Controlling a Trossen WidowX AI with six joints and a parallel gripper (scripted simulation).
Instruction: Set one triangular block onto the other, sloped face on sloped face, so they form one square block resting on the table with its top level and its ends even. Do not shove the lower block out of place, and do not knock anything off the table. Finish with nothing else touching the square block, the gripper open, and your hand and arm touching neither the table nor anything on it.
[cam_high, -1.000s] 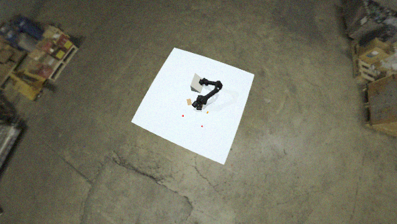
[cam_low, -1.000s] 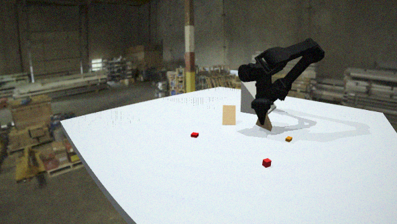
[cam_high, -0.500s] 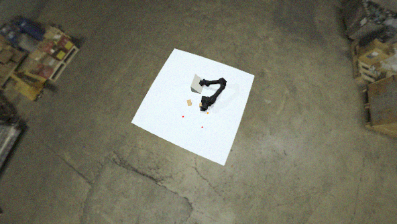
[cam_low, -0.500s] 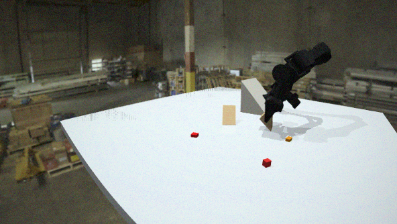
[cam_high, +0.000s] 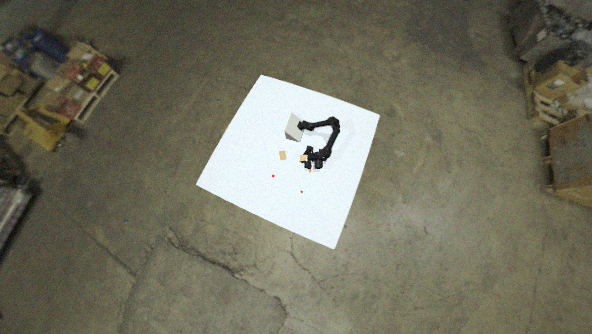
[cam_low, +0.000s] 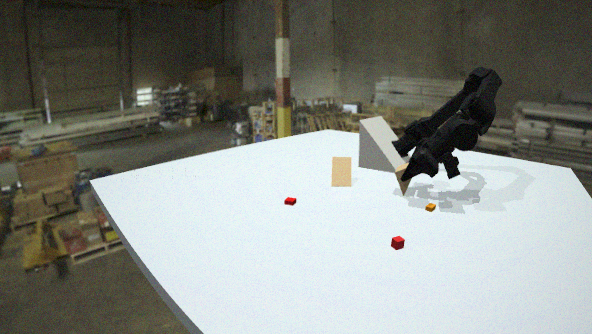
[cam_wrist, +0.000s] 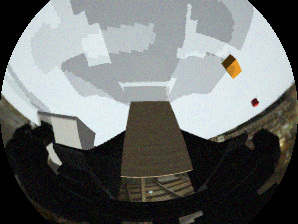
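My gripper is shut on a tan triangular block. The block is tilted, with a narrow edge pointing down in the exterior view, and it appears to be off the table. Its brown wood-grained face fills the space between the dark fingers in the wrist view. The other tan triangular block rests on the table, apart from the gripper, to its left in the top and exterior views. Only a plain rectangular face of it shows in the exterior view, so its slope direction cannot be told.
A large grey wedge stands behind, at the arm's base. A small orange block lies near the gripper. Two small red blocks, one nearer and one farther left, lie on the white table.
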